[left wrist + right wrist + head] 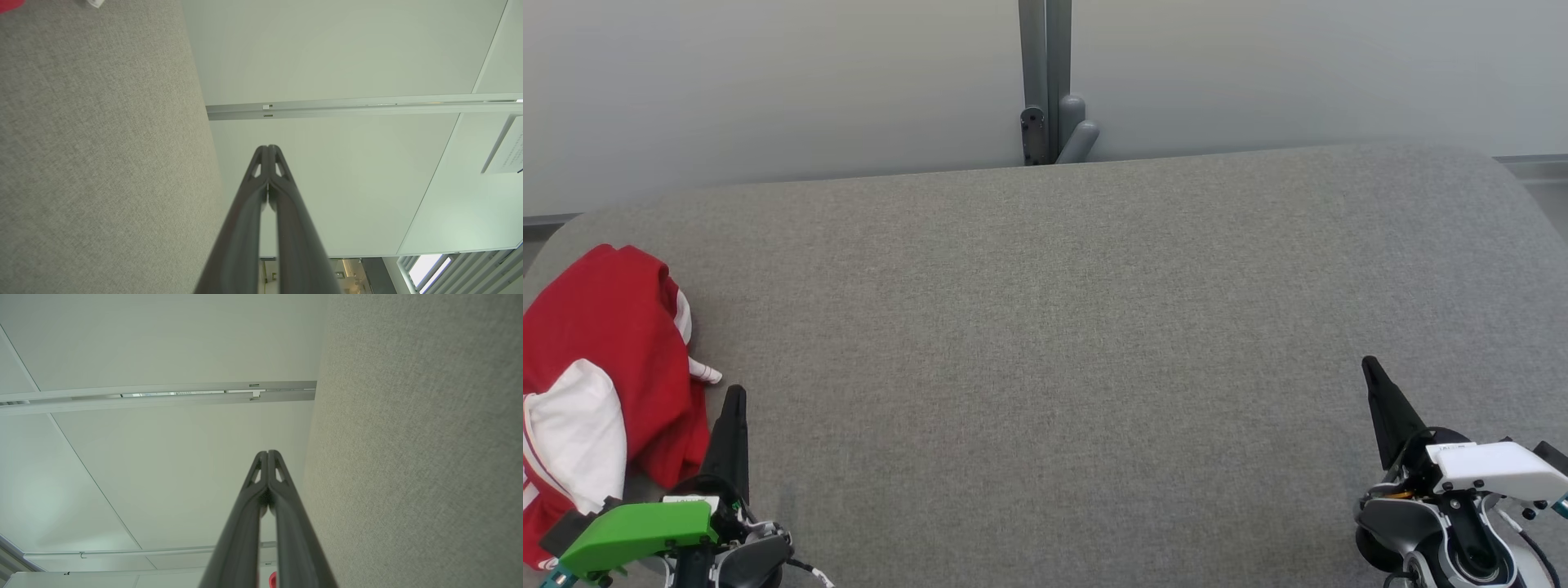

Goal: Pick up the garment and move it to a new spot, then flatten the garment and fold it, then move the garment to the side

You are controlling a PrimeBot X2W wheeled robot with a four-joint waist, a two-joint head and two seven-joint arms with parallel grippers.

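Observation:
The garment [605, 384] is red with white sleeves and lies crumpled at the far left of the grey padded table [1078, 327]. A red scrap of the garment [10, 5] peeks into the top left corner of the left wrist view. My left gripper [735, 394] is shut with nothing in it, hovering just right of the garment at the lower left. In its own wrist view the left gripper [268, 148] has its tips pressed together. My right gripper [1369, 364] is shut and empty at the lower right, far from the garment; the right gripper [268, 453] points past the table edge.
A pale wall [768, 82] runs behind the table, with a grey metal post [1045, 82] at its middle. The table's surface stretches wide between the two grippers.

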